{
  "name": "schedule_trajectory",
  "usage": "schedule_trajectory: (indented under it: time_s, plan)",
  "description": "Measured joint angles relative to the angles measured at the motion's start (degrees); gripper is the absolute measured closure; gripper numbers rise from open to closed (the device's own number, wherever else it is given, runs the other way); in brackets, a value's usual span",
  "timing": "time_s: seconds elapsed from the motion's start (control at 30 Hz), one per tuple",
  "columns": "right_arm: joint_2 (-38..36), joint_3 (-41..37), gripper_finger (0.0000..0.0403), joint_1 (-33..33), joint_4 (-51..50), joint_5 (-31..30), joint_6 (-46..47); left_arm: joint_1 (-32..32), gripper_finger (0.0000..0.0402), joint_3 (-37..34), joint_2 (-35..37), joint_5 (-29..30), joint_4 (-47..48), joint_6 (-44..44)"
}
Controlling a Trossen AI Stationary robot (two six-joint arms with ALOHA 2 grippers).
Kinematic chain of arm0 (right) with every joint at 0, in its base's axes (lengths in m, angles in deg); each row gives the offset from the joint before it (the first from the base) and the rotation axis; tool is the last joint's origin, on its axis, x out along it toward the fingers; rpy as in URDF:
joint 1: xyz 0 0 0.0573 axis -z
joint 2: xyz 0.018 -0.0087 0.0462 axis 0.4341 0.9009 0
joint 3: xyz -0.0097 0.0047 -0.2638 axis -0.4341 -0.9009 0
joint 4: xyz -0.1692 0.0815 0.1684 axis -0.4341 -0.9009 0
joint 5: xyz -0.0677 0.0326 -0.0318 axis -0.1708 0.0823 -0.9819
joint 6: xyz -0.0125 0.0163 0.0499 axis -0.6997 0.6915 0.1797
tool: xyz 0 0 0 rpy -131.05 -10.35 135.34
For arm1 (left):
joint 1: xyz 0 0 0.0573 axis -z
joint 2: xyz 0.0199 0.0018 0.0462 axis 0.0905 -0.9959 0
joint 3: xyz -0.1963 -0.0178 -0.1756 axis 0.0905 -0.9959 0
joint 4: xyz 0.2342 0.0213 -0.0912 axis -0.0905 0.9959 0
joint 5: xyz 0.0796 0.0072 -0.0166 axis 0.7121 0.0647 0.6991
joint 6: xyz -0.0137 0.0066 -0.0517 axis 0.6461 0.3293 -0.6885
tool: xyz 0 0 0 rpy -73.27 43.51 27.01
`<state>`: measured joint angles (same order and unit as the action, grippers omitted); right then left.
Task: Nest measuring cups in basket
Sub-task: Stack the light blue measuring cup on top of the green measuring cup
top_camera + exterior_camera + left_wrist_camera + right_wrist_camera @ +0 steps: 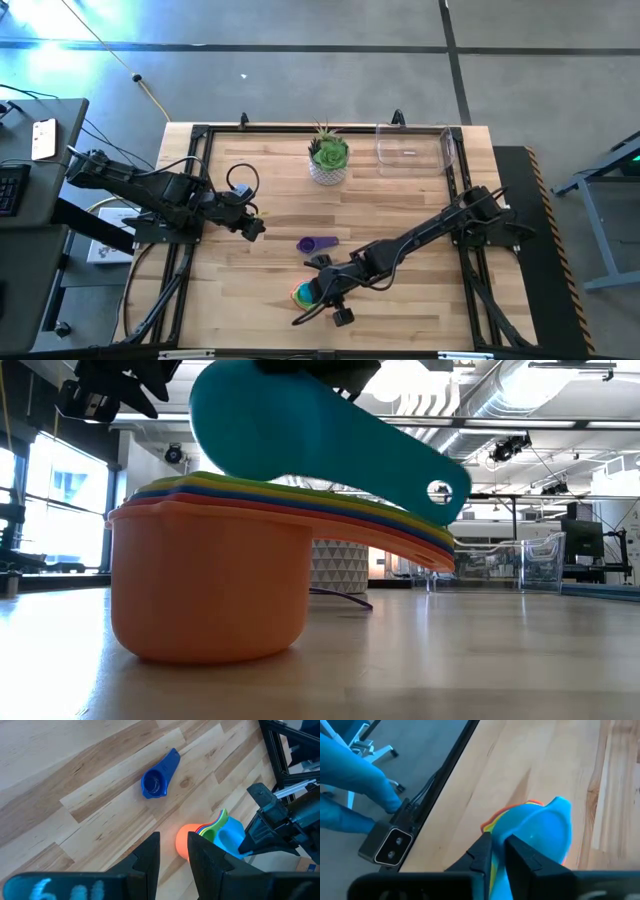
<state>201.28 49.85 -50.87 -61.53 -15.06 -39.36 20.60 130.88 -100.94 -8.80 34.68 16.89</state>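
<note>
An orange measuring cup (pixel 210 590) stands on the table near its front edge, with several cups nested in it. A teal cup (pixel 300 440) lies tilted on top of the stack, its handle (pixel 435 485) sticking out sideways over the other handles. My right gripper (pixel 322 288) is shut on this teal cup. A single purple-blue cup (pixel 318 243) sits upright just beyond the stack. My left gripper (pixel 255 228) hovers open over the table's left half, holding nothing. The clear basket (pixel 415 150) stands at the far right. My right gripper pinches the teal cup's bowl wall at its rim (pixel 515 825), and I read one finger as inside the bowl and one outside. The fingers (pixel 482 851) slant down from the table's right side. The cup sits tilted, its underside on the nested stack.
A white pot with a green plant (pixel 328 160) stands at the far middle, left of the basket. Black frame rails (pixel 180 250) run along the table's edges. Bare wood lies between the stack and the basket.
</note>
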Motion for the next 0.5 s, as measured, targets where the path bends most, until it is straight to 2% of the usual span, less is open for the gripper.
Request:
schedule_trajectory:
  time_s: [0.17,0.5]
  plan:
    - [0.0,0.0,0.0346,0.0,0.2,-1.2,0.1,0.0,0.0312,0.0,0.0,0.0,0.0,0.0]
    - [0.0,0.0,0.0344,0.0,0.8,-4.1,-0.1,0.0,0.0312,0.0,0.0,0.0,0.0,0.0]
